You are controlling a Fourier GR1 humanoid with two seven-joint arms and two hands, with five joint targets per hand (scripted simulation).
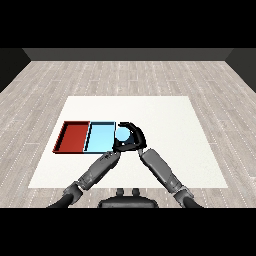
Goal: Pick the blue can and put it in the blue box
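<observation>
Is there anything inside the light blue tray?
The light blue tray looks bare inside. The blue can sits just past its right edge, the right hand curled round it. The left hand hides the tray's near right corner.

My single head view looks down and forward over the white table, forearms entering from lower corners; wooden floor beyond.

Both forearms converge mid-table; the right robot hand curls its fingers, left hidden.
</observation>
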